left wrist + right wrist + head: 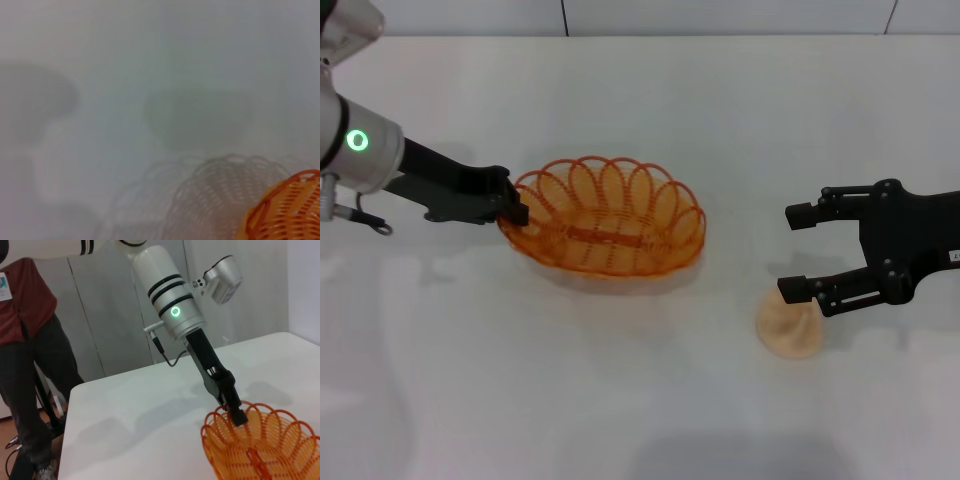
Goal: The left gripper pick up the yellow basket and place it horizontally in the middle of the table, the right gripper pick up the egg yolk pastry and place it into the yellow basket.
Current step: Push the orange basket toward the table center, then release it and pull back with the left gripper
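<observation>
The yellow basket (605, 215) is in the middle-left of the white table (620, 410), long side across the view. My left gripper (515, 208) is shut on the rim at its left end. The right wrist view shows the same grip, with the left gripper (235, 410) pinching the yellow basket (260, 447) at its edge. In the left wrist view only a corner of the yellow basket (287, 210) shows, with its shadow apart from it on the table. The egg yolk pastry (790, 325) lies at the right front. My right gripper (795, 250) is open just behind it, not touching it.
A person in a red shirt (25, 325) stands beyond the table's near left corner. White cabinet doors (115, 315) line the wall behind the table.
</observation>
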{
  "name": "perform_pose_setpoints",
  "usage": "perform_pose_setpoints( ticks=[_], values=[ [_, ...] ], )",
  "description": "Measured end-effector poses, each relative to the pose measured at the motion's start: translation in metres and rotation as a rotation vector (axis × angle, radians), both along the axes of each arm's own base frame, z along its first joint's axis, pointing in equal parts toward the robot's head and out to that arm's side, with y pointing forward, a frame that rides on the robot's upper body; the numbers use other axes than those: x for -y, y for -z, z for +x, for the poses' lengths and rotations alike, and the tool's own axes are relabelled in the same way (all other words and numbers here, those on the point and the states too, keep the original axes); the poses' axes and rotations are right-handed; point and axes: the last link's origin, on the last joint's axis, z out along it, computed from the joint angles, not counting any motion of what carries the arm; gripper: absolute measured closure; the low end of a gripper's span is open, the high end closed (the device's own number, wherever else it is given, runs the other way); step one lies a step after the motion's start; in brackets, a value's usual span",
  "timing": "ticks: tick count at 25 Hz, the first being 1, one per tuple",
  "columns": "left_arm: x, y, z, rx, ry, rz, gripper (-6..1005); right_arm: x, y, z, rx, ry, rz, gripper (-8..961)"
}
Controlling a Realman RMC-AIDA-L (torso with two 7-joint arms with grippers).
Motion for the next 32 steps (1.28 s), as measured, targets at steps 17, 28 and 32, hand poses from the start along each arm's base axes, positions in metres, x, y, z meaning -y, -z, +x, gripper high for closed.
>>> perform_pose_setpoints(
  ticks=[17,28,32],
  values=[
    [0.001,0.020,0.001,0.036,-0.017,0.001,916,0.001,0.000,0.001,-0.002,-0.006,-0.005,97],
    [0.000,0.025,0.000,0.036,-0.018,0.005,915,0.001,0.000,0.001,-0.003,-0.006,-0.007,97],
    [0.000,0.026,0.000,0.036,-0.014,0.004,915,0.002,0.000,0.001,-0.003,-0.011,-0.013,97]
  ],
)
